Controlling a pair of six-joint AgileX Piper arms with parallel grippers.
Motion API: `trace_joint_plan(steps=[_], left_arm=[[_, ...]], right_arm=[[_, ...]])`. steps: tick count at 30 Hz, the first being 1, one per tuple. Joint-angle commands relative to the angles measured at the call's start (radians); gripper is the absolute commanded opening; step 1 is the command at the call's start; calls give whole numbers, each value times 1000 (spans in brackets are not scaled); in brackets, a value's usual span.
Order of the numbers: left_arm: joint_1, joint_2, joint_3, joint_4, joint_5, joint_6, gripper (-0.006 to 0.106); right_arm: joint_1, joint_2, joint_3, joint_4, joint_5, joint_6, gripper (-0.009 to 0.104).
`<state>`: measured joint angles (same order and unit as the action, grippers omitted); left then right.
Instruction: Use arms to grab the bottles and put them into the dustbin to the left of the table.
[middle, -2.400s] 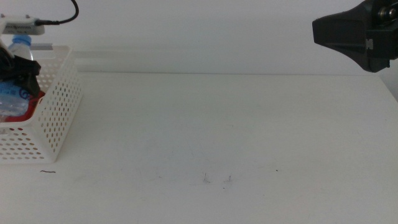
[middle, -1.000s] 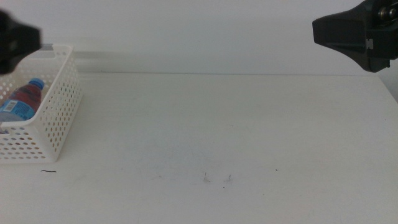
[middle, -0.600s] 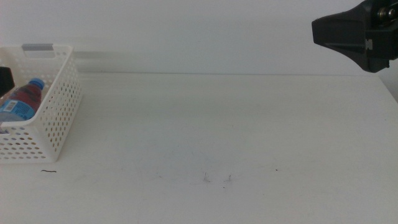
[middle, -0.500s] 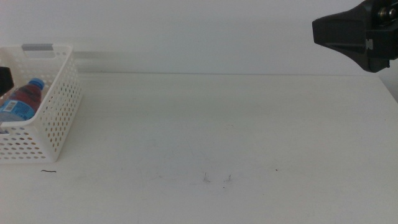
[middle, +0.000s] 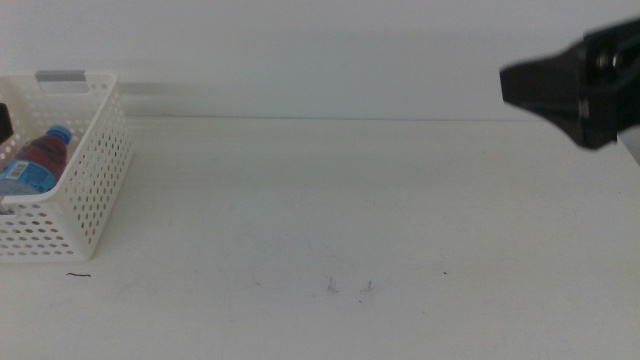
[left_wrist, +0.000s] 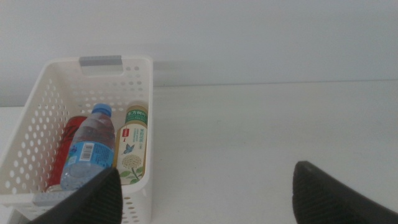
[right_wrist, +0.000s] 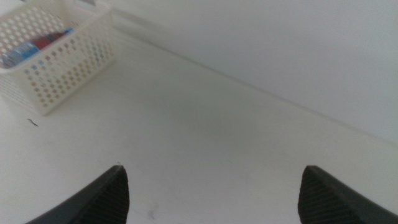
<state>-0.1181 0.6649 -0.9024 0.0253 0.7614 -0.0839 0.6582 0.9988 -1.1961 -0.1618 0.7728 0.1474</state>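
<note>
The white perforated plastic dustbin (left_wrist: 140, 124) at nine o'clock on the white table (middle: 350, 210) is holding the blue-capped water bottle (left_wrist: 87, 149), yellow bottle (left_wrist: 132, 144) and red can (left_wrist: 67, 142), while the left gripper (left_wrist: 205, 196) and right gripper (right_wrist: 211, 190) are hanging wide open, gripping nothing.

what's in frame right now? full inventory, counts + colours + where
dustbin: 1, white, perforated, grey handle strip, at the table's left edge
water bottle: 1, clear with blue cap and label, lying in the dustbin between the other two
yellow bottle: 1, yellow liquid, lying in the dustbin on the side nearest the table's middle
red can: 1, red, lying in the dustbin, partly under the water bottle
table: 1, white, a few small dark marks near the front
left gripper: dark, jaws open, empty, above the table near the dustbin
right gripper: dark, jaws open, empty, raised over the table's right side
</note>
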Motion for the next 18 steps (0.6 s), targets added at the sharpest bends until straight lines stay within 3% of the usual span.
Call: trace_joint_plan(steps=[1, 5, 6, 7, 10, 13, 15, 18], left_arm=[[-3, -5, 14, -7, -17, -11, 94], [-3, -34, 100, -44, -104, -11, 94], [-3, -80, 193, -48, -248, -11, 94], [-3, -106, 244, -59, -330, -11, 94], [-3, -172, 388, -128, -543, -11, 94], [-3, -258, 522, -129, -679, -11, 94], [-3, -326, 593, -120, -680, -11, 94], [-3, -435, 694, -120, -660, -11, 94]], right_arm=[[-59, -24, 69, 15, -43, -7, 79], [-221, -81, 240, 134, -256, -7, 79], [-318, -128, 338, 211, -402, -7, 79], [-364, -150, 379, 226, -462, -7, 79], [-480, -242, 538, 232, -618, -7, 79], [-570, -354, 689, 211, -595, -7, 79], [-604, -451, 806, 171, -572, -7, 79], [-619, -600, 949, 162, -561, -7, 79]])
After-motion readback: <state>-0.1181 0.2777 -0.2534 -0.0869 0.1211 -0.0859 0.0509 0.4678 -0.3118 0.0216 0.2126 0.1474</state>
